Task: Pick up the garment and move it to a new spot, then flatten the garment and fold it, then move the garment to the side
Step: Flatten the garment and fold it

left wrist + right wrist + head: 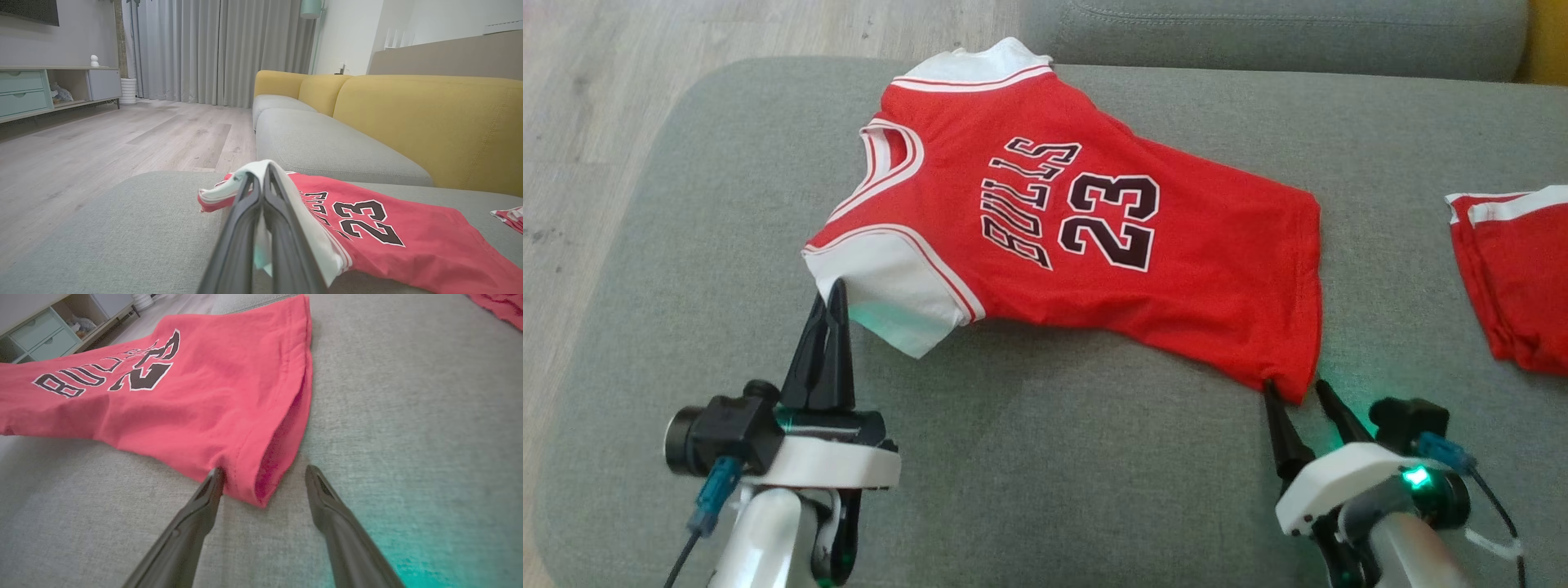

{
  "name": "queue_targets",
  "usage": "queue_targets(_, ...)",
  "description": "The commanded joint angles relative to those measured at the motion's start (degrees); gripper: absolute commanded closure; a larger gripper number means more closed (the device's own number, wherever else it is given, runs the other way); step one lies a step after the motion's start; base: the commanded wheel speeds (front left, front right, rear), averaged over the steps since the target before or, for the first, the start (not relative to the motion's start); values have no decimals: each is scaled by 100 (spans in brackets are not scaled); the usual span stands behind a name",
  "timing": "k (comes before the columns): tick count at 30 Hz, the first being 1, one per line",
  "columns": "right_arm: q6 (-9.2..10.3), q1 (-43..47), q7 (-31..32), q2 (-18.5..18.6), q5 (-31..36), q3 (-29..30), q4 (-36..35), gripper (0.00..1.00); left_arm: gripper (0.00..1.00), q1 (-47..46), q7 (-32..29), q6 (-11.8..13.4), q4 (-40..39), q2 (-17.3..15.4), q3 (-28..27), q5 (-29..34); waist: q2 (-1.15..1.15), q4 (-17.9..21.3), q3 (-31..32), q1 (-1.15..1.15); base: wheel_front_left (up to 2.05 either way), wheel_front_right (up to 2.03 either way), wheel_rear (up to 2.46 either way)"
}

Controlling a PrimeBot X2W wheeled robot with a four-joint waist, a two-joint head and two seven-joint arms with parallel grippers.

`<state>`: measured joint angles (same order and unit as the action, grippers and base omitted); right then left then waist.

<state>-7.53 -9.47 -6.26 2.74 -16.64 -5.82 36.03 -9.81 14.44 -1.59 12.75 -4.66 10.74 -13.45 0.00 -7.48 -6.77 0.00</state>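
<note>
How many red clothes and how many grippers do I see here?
Red clothes: 2, the red-and-white BULLS 23 jersey and a red white-striped garment.
Dark two-fingered grippers: 2, left gripper and right gripper.
Total: 4

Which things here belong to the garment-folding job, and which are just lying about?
In the job:
red jersey, on the grey cushion
left gripper, shut on the jersey's white sleeve
right gripper, open astride the hem corner

Lying about:
second red garment, at the cushion's right
yellow sofa back
cabinet
curtains
</note>
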Motion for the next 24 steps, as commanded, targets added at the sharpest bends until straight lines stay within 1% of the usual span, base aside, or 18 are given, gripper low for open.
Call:
queue_targets(1,4,-200,89,14,-22,-266,21,0,100,-124,55,-34,-206,-2,-297,84,0,-11,-13,0,0,0,0)
queue_targets(4,4,-264,197,14,-61,-368,202,0,100,-154,55,-84,-197,36,-348,134,0,-13,-23,0,0,0,0)
queue_targets(5,4,-283,237,14,-104,-401,257,9,100,-166,55,-98,-194,47,-363,149,0,-12,-23,0,0,0,0)
queue_targets(6,4,-304,261,14,-146,-440,300,52,100,-177,55,-110,-192,57,-379,161,0,-7,-20,0,0,0,0)
queue_targets(7,4,-325,265,14,-176,-478,332,100,100,-183,55,-122,-188,67,-397,170,0,1,-14,0,0,0,0)
queue_targets(11,4,-396,158,14,-347,-655,288,100,100,-175,55,-158,-148,88,-454,184,0,50,20,0,0,0,0)
queue_targets(15,4,-548,-188,14,-524,-797,69,100,100,-187,55,-239,-39,104,-552,98,0,151,96,0,0,0,0)
queue_targets(18,4,-713,-404,14,-499,-835,-148,100,100,-270,55,-316,12,113,-664,-81,0,227,188,0,0,0,0)
queue_targets(22,4,-959,-489,14,-418,-709,-448,100,100,-477,55,-409,-21,96,-723,-269,0,291,373,0,0,0,0)
queue_targets(24,4,-1107,-457,14,-250,-590,-580,100,100,-632,37,-446,-19,50,-715,-353,0,303,468,0,0,0,0)
